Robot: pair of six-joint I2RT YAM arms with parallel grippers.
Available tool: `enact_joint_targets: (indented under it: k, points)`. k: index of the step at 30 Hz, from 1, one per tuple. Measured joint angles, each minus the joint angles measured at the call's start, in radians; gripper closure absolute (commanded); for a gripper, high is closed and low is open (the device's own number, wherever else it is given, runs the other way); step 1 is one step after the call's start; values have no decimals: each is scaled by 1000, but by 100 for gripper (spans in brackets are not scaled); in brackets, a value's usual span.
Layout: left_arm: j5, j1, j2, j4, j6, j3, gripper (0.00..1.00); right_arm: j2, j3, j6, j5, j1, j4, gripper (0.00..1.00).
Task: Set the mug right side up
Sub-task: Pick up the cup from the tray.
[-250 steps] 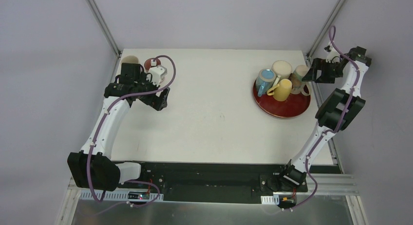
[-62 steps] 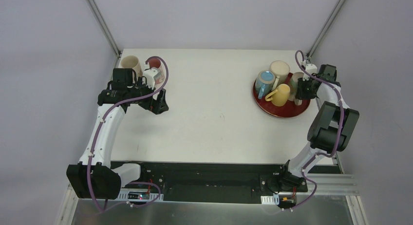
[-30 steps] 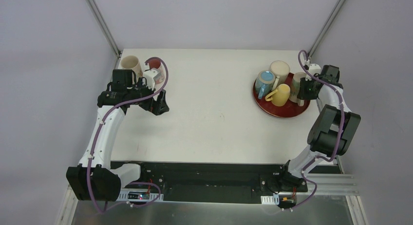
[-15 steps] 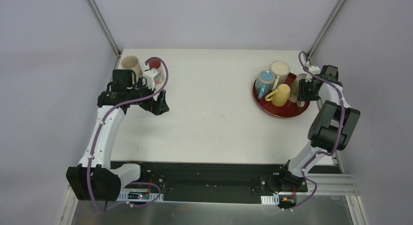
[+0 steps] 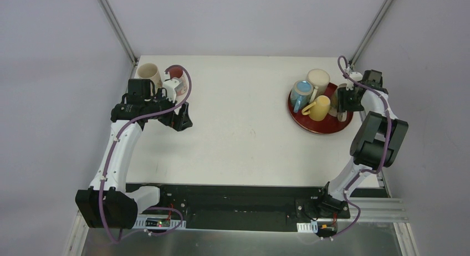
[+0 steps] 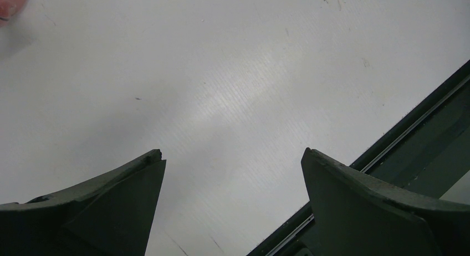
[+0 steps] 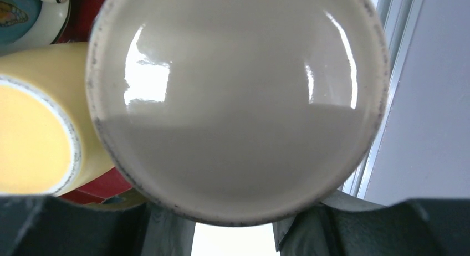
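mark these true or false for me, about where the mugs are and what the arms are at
1. The left gripper is open over the table, holding nothing. True.
2. The yellow mug is on the red plate. True.
3. Every mug is on the plate. False: a cream mug and a red mug stand at the far left corner.
4. The right gripper is mid-table. False: it is at the plate's right side, with a grey mug at its fingers.
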Motion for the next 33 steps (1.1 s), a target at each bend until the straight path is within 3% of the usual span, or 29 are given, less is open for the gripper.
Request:
enact_joint_targets:
  k: [12, 16, 20, 21, 33]
  points:
    - [0, 0, 0, 3, 0, 0, 1, 10, 26, 2, 5, 13, 1, 58]
    - [0, 0, 0, 12, 0, -1, 1, 10, 26, 5, 5, 21, 1, 74]
    - [0, 0, 0, 14, 0, -2, 1, 11, 26, 13, 11, 29, 10, 98]
    - [0, 0, 0, 14, 0, -2, 1, 11, 26, 11, 13, 31, 10, 100]
    - [2, 0, 0, 14, -3, -2, 1, 4, 13, -11, 25, 35, 35, 100]
